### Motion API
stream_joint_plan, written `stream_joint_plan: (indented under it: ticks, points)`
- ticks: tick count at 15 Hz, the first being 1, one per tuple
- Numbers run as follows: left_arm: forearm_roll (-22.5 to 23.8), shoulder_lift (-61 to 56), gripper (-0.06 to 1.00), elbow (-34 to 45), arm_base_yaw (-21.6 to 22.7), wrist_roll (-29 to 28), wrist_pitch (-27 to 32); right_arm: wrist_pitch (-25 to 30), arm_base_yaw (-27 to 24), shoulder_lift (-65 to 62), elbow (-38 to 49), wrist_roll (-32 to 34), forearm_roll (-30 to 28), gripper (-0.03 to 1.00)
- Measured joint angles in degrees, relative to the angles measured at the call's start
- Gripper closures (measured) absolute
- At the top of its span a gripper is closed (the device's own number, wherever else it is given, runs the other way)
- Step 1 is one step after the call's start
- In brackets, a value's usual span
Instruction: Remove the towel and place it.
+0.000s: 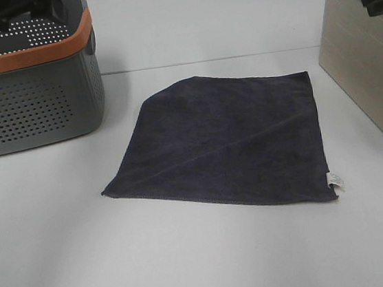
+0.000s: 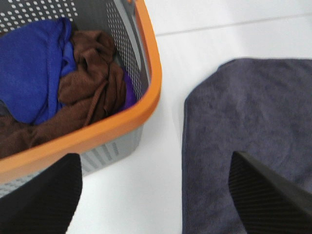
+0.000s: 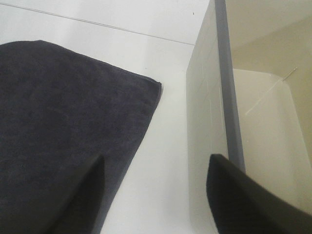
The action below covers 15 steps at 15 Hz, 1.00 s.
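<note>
The towel [image 1: 226, 139] lies flat on my white table [image 1: 54, 270], between the grey basket [image 1: 31, 99] and beige bin [image 1: 367, 75]. My left claw [image 2: 156, 195] and right claw [image 3: 156, 195] gape wide, holding nothing.

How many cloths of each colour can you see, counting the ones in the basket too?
Dark grey: 1, the towel lying flat on the table
Blue: 1, a blue cloth in the basket
Brown: 1 bundle of brown cloth in the basket; it may be more than one piece
Purple: 1, a purple scrap peeking out beside the brown
Total: 4 at least
</note>
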Motion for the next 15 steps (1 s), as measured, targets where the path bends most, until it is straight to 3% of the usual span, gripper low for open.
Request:
stream_joint_plan:
  ticks: [3, 5, 7, 10, 13, 15]
  points:
    - [-8.6, 0.0, 0.18, -6.4, 5.5, 7.1, 6.2, 10.9, 0.0, 3.8, -11.1, -3.4, 4.3, 0.27]
    - [-10.7, 0.0, 0.18, -10.3, 9.2, 9.2, 10.0, 17.5, 0.0, 6.4, -18.6, -6.6, 6.7, 0.25]
    - [-11.0, -0.2, 0.15, -14.2, 13.2, 10.9, 14.4, 27.7, 0.0, 11.2, -29.2, -9.2, 8.5, 0.24]
    - [-11.1, -0.9, 0.14, -15.6, 17.3, 14.1, 20.4, 37.6, 0.0, 16.6, -40.4, -11.1, 8.6, 0.24]
    - [-10.5, -1.8, 0.14, -15.6, 19.9, 14.8, 28.4, 41.1, 0.0, 19.1, -44.9, -12.7, 8.9, 0.24]
    - [-6.1, -3.2, 0.14, -15.7, 20.8, 14.7, 34.1, 41.6, -0.1, 19.1, -45.0, -12.7, 10.7, 0.24]
